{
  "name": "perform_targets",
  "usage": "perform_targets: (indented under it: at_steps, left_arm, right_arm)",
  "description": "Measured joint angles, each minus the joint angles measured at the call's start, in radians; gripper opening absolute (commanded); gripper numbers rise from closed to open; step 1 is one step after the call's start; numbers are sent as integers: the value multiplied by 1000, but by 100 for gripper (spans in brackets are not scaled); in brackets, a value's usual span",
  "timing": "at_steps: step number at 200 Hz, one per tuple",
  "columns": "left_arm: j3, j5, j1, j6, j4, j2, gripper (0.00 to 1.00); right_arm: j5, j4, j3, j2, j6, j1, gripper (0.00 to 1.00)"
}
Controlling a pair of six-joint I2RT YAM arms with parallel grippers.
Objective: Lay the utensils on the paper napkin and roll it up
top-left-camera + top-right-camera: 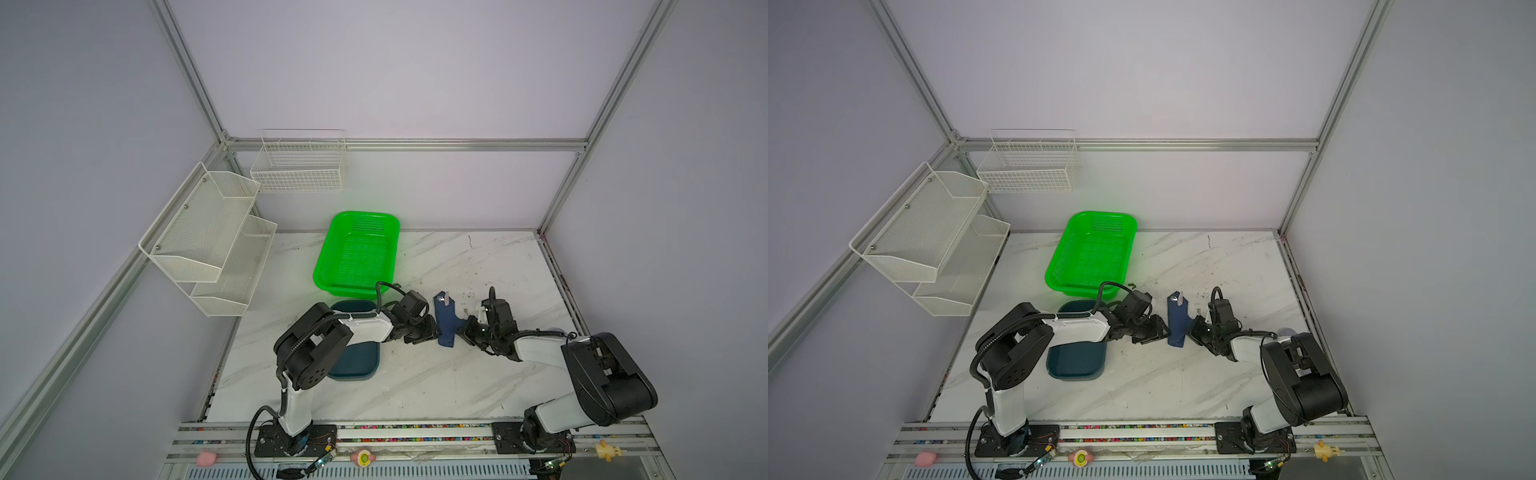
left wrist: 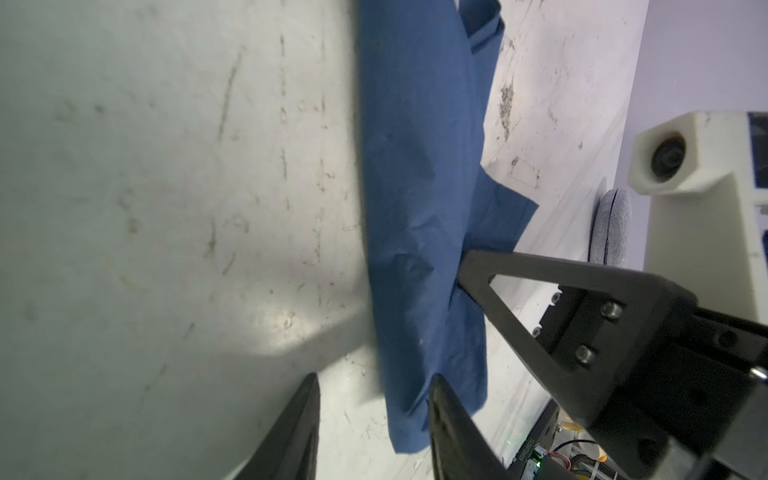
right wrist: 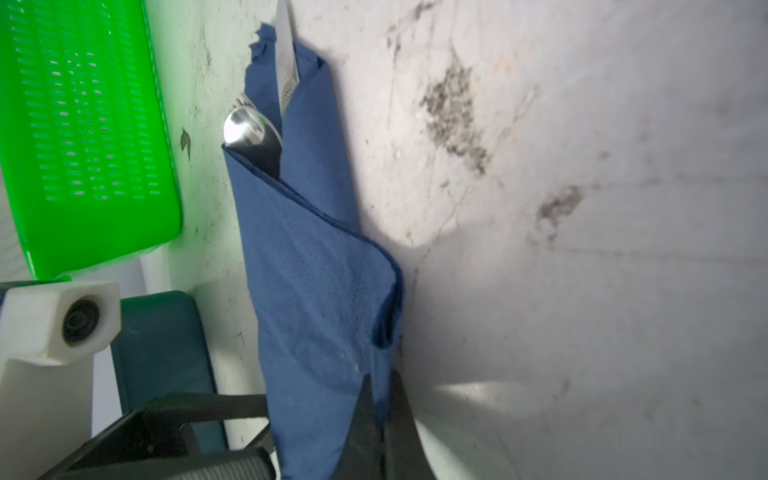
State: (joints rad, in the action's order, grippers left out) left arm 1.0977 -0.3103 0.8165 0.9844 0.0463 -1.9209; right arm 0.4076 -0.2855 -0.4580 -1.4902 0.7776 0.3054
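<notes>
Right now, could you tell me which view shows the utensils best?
Right wrist view: the utensils poke from the rolled paper napkin. Both top views show a tiny tip; left wrist shows only napkin.

Napkin (image 3: 316,291): soft matt navy paper, dimple-embossed, looked creased. Spoon (image 3: 243,124), knife (image 3: 286,54): polished metal, shone mirror-bright. Table (image 1: 415,374): smooth marble-look top, low sheen, was smudged with dark grime. Basket (image 1: 365,224): glossy green plastic, perforated. Tray (image 1: 357,361): smooth teal plastic, satin finish. Racks (image 1: 208,232): white-coated metal mesh and wire, looked matt.
</notes>
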Motion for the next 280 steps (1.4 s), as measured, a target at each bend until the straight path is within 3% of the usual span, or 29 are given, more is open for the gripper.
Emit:
perform_targets:
  at_steps: [46,142,204,253,280]
  left_arm:
    - [0,-6,35,1,0,0,43]
    - [4,-14,39,0,-25,-27,32]
    - [107,80,91,-81,93,-66,28]
    - [115,120,108,-105,115,-54,41]
    - [110,147,108,-110,173,-20,43]
  right_arm:
    - [0,2,-3,-2,-13,0,3]
    - [0,4,-3,-1,-29,0,4]
    - [0,6,-3,0,-32,-4,4]
    - [0,10,-5,0,-33,-4,4]
    - [1,18,-10,0,-40,-4,5]
